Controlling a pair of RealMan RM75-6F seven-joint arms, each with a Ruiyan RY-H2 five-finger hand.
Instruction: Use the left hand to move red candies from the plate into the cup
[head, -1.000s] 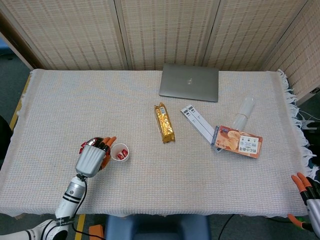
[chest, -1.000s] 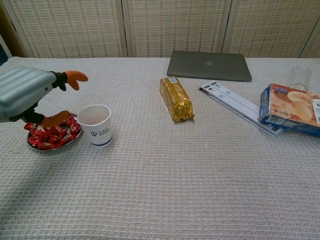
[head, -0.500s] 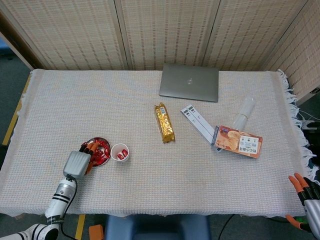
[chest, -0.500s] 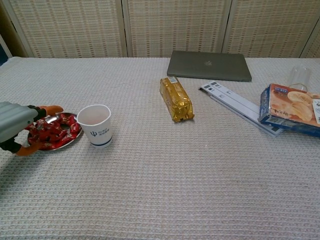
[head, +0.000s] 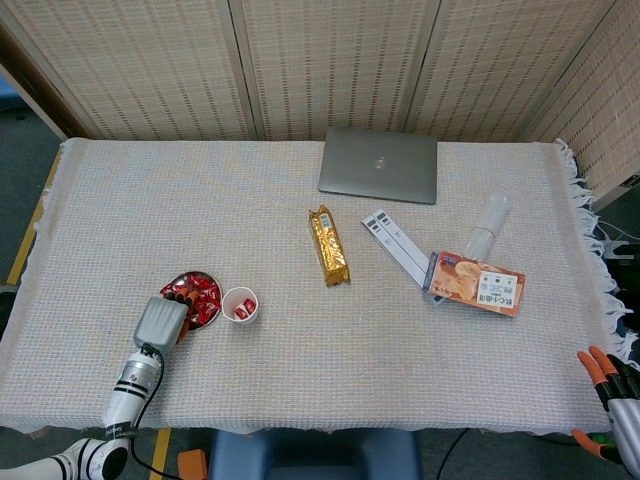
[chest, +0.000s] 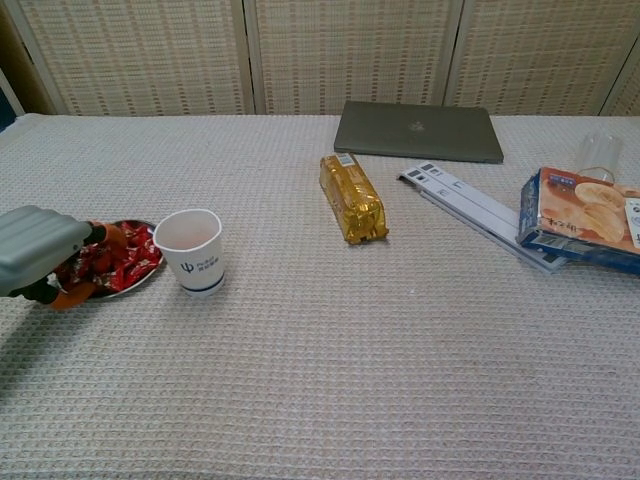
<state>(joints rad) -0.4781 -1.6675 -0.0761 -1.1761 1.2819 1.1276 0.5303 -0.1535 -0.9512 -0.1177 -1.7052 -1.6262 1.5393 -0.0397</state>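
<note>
Red candies (chest: 125, 262) in shiny wrappers fill a plate (head: 206, 318) near the worktop's front-left corner, beside a white cup (chest: 191, 250); left hand (chest: 38, 250) reaches in, fingers' hold impossible to tell.

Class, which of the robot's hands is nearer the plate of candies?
Left. The left hand reaches onto the near edge of the plate; the right hand sits off the table's near right corner.

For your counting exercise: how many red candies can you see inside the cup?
2, both in the head view: one at the left of the cup bottom, one toward its right wall. More may lie hidden beneath.
</note>
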